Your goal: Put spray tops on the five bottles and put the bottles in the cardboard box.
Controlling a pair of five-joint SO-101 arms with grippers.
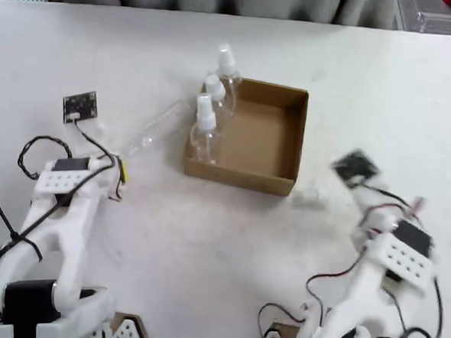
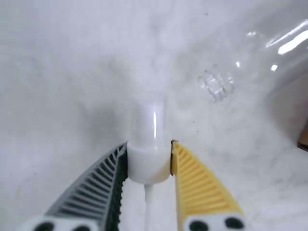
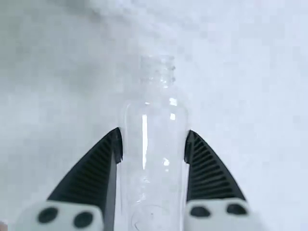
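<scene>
Closest up, clamped tight in the left gripper (image 2: 149, 166) by its white collar: a spray top (image 2: 149, 139), nozzle end forward, thin tube trailing back toward the wrist. Held this way probably to meet a bottle neck. Closed firmly around the body of a clear bottle (image 3: 154, 120): the right gripper (image 3: 153, 139), with the bare threaded neck pointing away and free for a top. Well apart, these two, on opposite sides of the cardboard box (image 1: 277, 138). Standing inside the box, along the wall nearer the left arm: three capped bottles (image 1: 205, 126). Lying on the counter (image 1: 206, 237), between left gripper and box: one more open bottle (image 1: 149, 132). Perhaps an obstacle on a straight path toward the right arm, together with the box itself.
</scene>
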